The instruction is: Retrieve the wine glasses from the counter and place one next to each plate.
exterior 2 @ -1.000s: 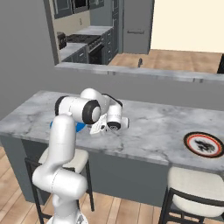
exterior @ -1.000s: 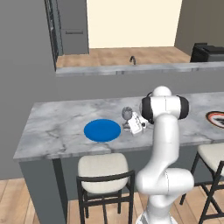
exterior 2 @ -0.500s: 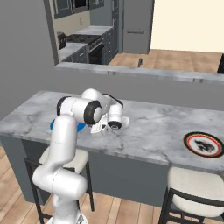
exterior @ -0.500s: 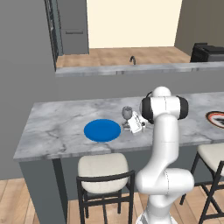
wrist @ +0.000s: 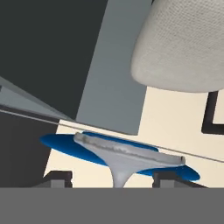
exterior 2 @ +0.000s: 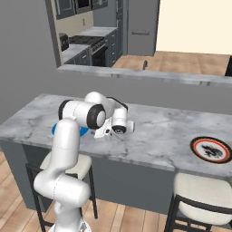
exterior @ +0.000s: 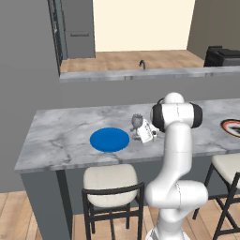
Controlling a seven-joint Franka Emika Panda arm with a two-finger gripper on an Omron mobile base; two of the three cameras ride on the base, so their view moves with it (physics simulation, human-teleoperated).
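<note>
Fingertips (wrist: 56,178) stand spread at the bottom of the hand view, well clear of the thin stem between them, so the gripper (wrist: 111,180) is open and pinching nothing. The wine glass (exterior: 137,123) stands upright on the marble bar top (exterior: 61,136), just beside the blue plate (exterior: 109,139) at about three o'clock from it, which is where the task wants it; the jaws being apart fits a release, I judge. Beyond the stem, the hand view shows the glass's foot (wrist: 127,154) against the blue plate behind it. Farther along the bar, at three o'clock and well apart, lies the reddish-rimmed plate (exterior 2: 211,149) with no glass beside it. Under the bar stand white-seated stools (exterior: 111,179).
</note>
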